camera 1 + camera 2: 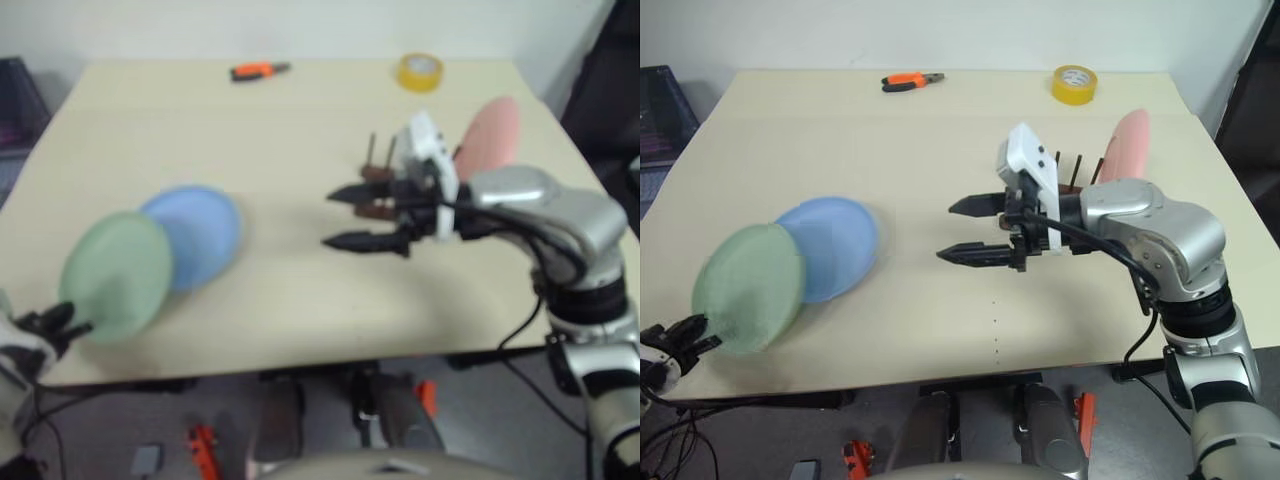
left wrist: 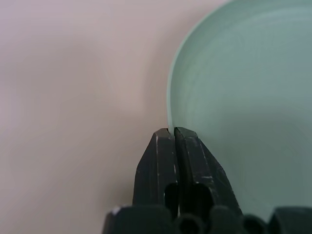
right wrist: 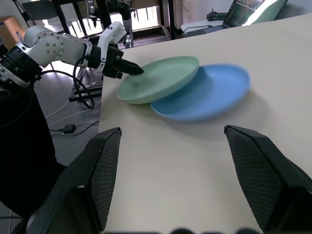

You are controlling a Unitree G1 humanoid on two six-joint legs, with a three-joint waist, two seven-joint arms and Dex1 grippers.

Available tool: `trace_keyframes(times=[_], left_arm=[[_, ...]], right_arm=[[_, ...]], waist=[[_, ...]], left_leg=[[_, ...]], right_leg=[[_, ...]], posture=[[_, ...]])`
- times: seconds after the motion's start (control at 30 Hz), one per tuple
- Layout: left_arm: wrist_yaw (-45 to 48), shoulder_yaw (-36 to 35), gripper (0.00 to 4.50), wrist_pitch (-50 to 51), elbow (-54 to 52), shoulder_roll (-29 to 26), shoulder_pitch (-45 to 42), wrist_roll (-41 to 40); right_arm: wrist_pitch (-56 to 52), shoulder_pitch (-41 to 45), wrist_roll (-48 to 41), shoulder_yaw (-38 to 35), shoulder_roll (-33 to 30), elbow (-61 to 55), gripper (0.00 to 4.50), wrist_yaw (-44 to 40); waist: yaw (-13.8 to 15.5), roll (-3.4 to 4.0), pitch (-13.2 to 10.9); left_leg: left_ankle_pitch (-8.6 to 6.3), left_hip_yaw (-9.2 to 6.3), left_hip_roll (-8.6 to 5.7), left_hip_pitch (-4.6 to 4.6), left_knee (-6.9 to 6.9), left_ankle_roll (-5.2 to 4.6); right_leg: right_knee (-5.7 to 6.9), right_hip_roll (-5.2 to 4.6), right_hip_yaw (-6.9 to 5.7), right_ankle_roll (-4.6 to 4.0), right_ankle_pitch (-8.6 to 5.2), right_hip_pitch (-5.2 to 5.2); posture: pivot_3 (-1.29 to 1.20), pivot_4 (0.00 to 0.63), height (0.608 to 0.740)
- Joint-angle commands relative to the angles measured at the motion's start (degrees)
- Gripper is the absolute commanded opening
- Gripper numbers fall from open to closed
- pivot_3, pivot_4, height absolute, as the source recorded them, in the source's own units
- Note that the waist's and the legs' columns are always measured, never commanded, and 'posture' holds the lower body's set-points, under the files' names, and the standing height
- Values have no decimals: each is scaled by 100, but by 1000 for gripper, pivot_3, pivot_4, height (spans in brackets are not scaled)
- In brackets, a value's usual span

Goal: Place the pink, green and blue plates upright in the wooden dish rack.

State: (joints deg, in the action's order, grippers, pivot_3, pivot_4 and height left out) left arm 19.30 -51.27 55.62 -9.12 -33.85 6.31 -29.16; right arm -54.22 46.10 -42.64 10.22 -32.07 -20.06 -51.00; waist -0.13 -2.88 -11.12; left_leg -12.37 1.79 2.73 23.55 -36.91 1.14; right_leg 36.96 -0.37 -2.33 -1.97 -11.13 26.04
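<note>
The green plate [image 1: 748, 287] sits tilted at the table's front left, its far edge overlapping the blue plate [image 1: 835, 245], which is tilted too. My left gripper [image 1: 700, 335] is shut on the green plate's near rim, and the left wrist view shows the fingers [image 2: 163, 146] pinching that rim. The pink plate [image 1: 1127, 145] stands upright in the wooden dish rack [image 1: 1072, 170] at the right; my right arm partly hides the rack. My right gripper [image 1: 946, 232] hovers open over the middle of the table, pointing left toward the two plates, with nothing between its fingers.
Orange-handled pliers [image 1: 912, 80] and a yellow tape roll [image 1: 1074, 84] lie near the far edge of the beige table [image 1: 940, 130]. The green plate hangs close to the table's front left edge.
</note>
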Motion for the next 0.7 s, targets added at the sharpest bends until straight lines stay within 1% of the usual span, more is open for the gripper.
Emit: trace_keyframes(times=[0.03,0.17,0.27,0.43,0.57,0.67,0.7], left_arm=[[0,-244,18,-66,-119,-138,49,-116],[129,-624,18,-75,-118,-317,-66,-435],[473,-863,18,-258,-95,-516,27,-669],[838,-1428,18,-243,-72,-804,-280,-1443],[836,-1419,18,-89,-239,-1122,-536,-1841],[571,-1138,18,140,-330,-1540,-960,-2003],[399,-858,18,265,-332,-1749,-1264,-2006]], right_arm=[[142,44,16,-91,15,-136,3698,-54],[154,55,44,-93,53,-116,3698,-98],[163,64,62,-94,78,-110,3698,-128],[216,71,47,-121,158,-95,3698,-177],[375,94,83,-135,265,-65,3698,-204],[769,230,453,25,426,35,3698,-102],[1129,298,892,306,447,103,3698,-81]], waist=[[0,-1,1],[-1,-4,2],[-4,-4,2],[-2,-6,3],[1,-12,6],[-2,-16,8],[4,-16,8]], left_leg=[[0,0,0,0,-1,0],[0,-3,2,0,-2,0],[0,-2,2,0,-1,1],[-2,-2,2,2,3,3],[-2,-4,2,5,1,3],[-2,-4,2,4,0,3],[-2,-5,1,5,-1,4]], right_leg=[[0,0,0,0,0,0],[0,0,-4,-1,-1,0],[-2,1,-6,-3,-2,1],[-5,0,-5,-6,-4,3],[-6,0,-11,-7,-4,2],[-6,0,-9,-6,-4,2],[-5,1,-12,-6,-4,2]], posture=[[0,150,740],[0,150,740],[0,150,740],[0,150,740],[0,150,740],[0,150,740],[0,150,740]])
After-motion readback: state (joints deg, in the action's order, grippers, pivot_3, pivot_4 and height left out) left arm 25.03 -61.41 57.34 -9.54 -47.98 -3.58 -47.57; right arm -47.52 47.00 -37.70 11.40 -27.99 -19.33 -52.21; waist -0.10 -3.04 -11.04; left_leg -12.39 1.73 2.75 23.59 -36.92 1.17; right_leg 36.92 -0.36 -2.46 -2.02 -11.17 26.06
